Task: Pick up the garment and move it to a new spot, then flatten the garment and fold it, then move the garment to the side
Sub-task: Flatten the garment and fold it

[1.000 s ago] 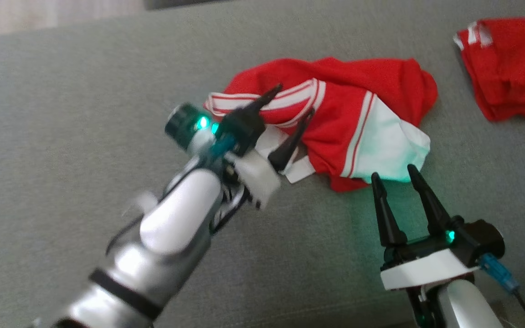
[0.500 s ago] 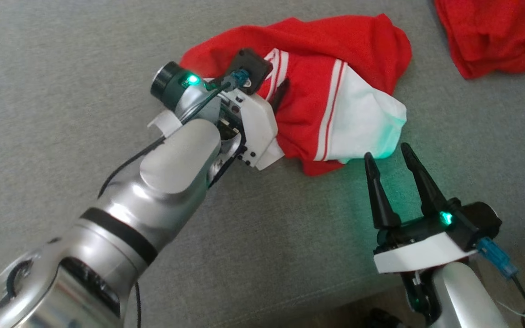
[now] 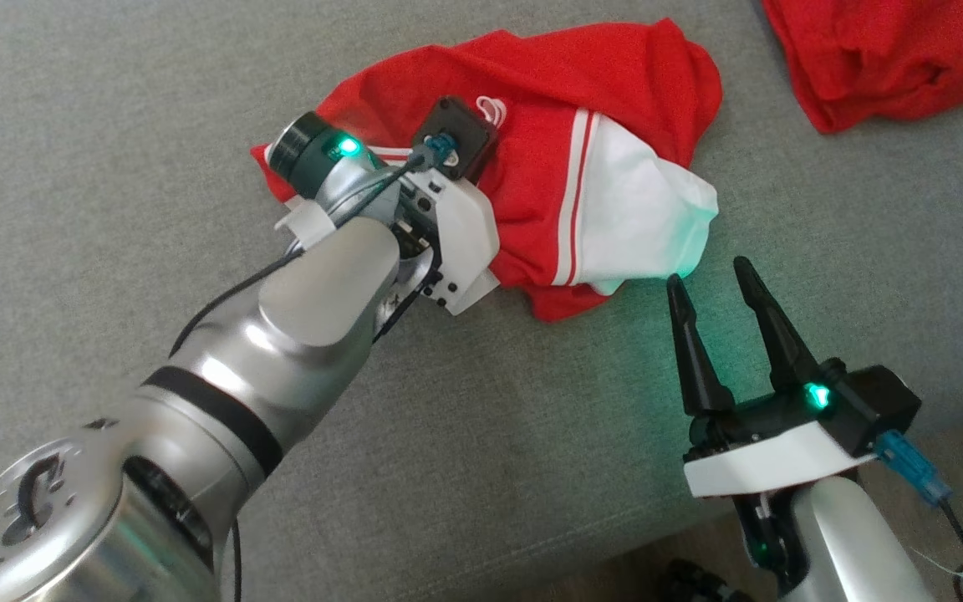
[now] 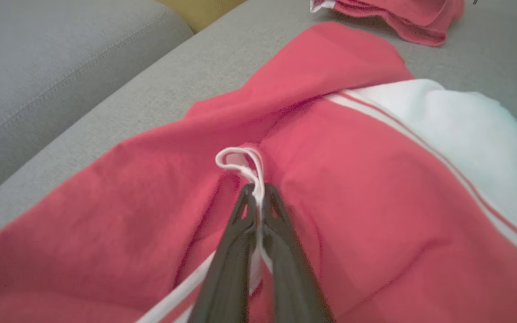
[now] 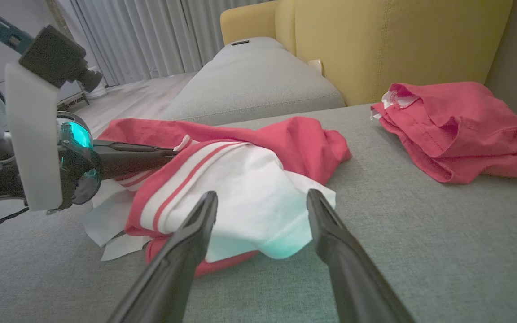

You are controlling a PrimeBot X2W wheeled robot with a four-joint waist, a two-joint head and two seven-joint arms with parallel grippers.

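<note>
The garment (image 3: 598, 100) is a crumpled red shirt with white panels and white stripes, lying on the grey sofa seat (image 3: 114, 167). My left gripper (image 4: 258, 188) is shut on a pinch of its white trim, and a small loop of trim sticks out past the tips. In the head view the left gripper (image 3: 490, 113) points down into the garment's middle, its fingers mostly hidden under the wrist. My right gripper (image 3: 709, 272) stands open just in front of the garment's white panel (image 5: 249, 188), not touching it, with nothing between its fingers (image 5: 195, 224).
A second red garment (image 3: 874, 58) lies bunched at the far right of the seat. A yellow backrest (image 5: 397, 40) rises behind it. The seat's front edge (image 3: 615, 552) runs past my right wrist, with cables on the floor below.
The head camera tilted down. My left gripper, open over the garment a second ago, has dipped into it and shut on the white trim. The right gripper has shifted a little.
</note>
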